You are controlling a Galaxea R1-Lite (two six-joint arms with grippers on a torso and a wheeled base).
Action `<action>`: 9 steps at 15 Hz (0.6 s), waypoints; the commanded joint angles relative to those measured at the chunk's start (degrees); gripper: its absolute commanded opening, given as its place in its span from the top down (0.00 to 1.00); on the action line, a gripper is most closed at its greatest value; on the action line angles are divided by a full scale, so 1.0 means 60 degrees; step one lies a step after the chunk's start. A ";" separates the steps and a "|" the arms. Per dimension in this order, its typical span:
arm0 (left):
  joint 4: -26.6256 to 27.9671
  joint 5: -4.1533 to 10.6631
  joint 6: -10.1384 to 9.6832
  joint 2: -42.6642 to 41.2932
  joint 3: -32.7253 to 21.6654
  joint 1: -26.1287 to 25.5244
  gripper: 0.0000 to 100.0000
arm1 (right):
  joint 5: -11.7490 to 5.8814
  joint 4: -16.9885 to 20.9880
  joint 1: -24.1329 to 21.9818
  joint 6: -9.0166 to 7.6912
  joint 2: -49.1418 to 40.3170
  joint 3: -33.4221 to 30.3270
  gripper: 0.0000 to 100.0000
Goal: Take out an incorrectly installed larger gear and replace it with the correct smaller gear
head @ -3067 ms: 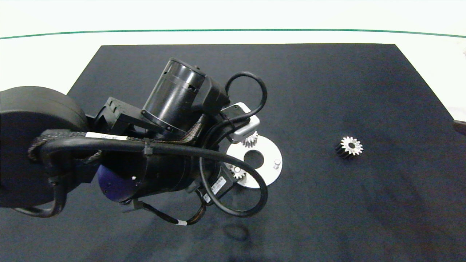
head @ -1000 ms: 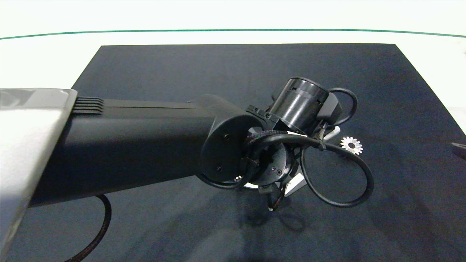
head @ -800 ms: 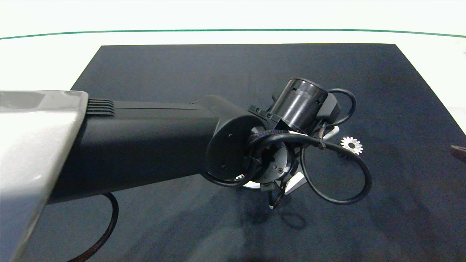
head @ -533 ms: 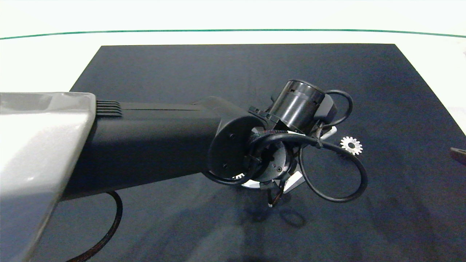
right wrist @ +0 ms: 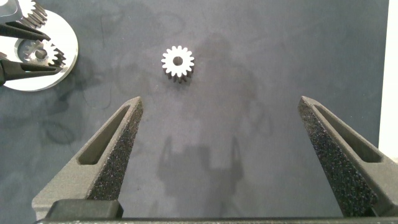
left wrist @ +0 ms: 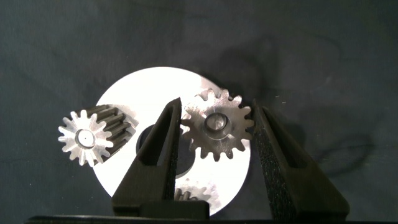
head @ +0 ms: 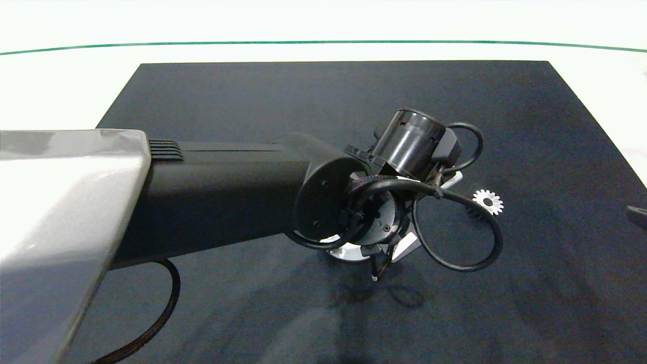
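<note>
Left end effector (left wrist: 214, 127) is set over the plate (left wrist: 143, 93) – fingers slightly parted around the small gear (left wrist: 217, 126) on its pin. Large gear (head: 487, 201) is seen right on the worktop (head: 303, 91). Right end effector (right wrist: 221, 130) – wide open, empty.

My fingers (left wrist: 155, 162) are dark grey; the round plate (left wrist: 134, 102) and smaller gear (left wrist: 217, 124) are shiny silver, the mat (head: 303, 96) is black.

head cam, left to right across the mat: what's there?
Left arm → left gripper over the round plate → larger gear lying loose on the mat → tip of the right gripper at the right edge.
</note>
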 commanded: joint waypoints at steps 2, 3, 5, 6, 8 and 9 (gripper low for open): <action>0.0140 0.0032 0.0021 0.0018 0.0008 0.0026 0.00 | -0.0003 0.0017 0.0002 -0.0011 -0.0010 0.0002 0.00; 0.0140 0.0032 0.0006 0.0018 -0.0007 0.0026 0.00 | -0.0018 0.0002 -0.0042 0.0033 -0.0010 0.0002 0.00; 0.0154 0.0032 -0.0008 -0.0026 -0.0007 0.0012 0.00 | 0.0070 0.0017 -0.0101 0.0048 0.0005 0.0002 0.00; 0.0286 0.0032 -0.0008 -0.0041 -0.0021 0.0026 0.00 | 0.0085 0.0017 -0.0086 0.0048 0.0005 0.0002 0.00; 0.0418 0.0032 -0.0023 -0.0085 -0.0007 0.0026 0.00 | 0.0085 0.0002 -0.0086 0.0048 0.0005 0.0002 0.00; 0.0433 0.0032 -0.0052 -0.0158 0.0037 0.0012 0.00 | 0.0085 0.0002 -0.0101 0.0048 0.0005 0.0002 0.00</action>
